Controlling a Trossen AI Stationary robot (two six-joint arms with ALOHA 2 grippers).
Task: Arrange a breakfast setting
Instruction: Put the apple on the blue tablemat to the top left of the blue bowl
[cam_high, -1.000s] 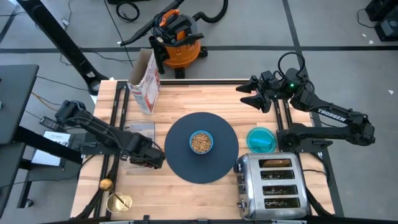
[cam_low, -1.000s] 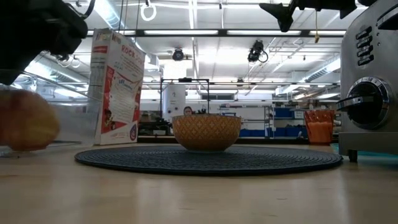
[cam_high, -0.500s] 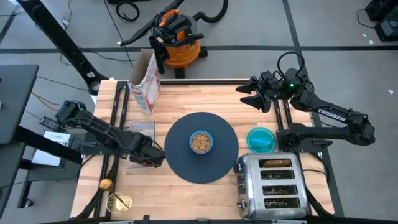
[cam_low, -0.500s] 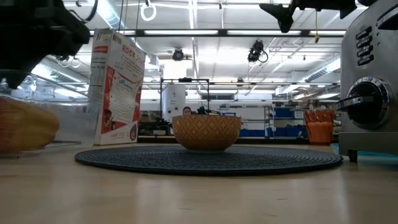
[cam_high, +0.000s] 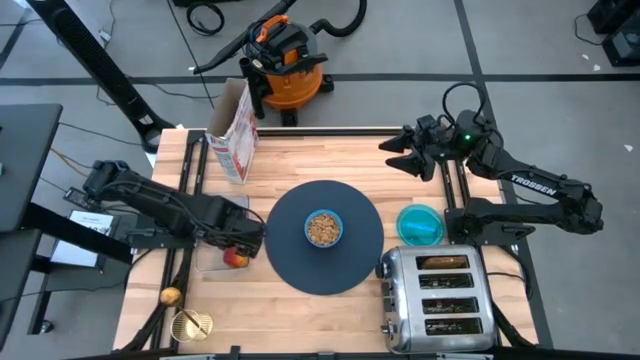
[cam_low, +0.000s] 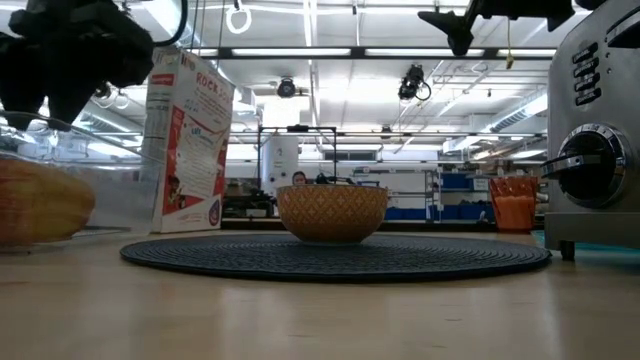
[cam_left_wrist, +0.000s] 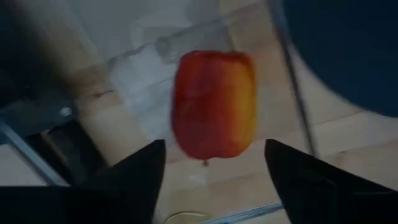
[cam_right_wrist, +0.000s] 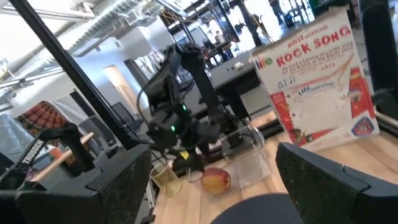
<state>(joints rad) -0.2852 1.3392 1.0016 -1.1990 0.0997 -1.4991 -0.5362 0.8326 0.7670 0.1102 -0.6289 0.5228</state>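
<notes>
The left tool (cam_left_wrist: 211, 171) hangs over the apple (cam_left_wrist: 214, 104) with its jaws spread and nothing between them; the apple lies on a clear tray (cam_high: 222, 212), just beside the mat (cam_high: 360, 262); for a good grip, I judge the jaws should go down on both sides of the apple's middle; the bowl (cam_high: 323, 228) stands in the mat's centre; the right tool (cam_high: 398, 152), also spread, waits above the table's (cam_high: 300, 165) far edge; behind is a workshop with a vacuum (cam_high: 285, 62).

Bright overhead room lighting; the left wrist view is motion-blurred.
</notes>
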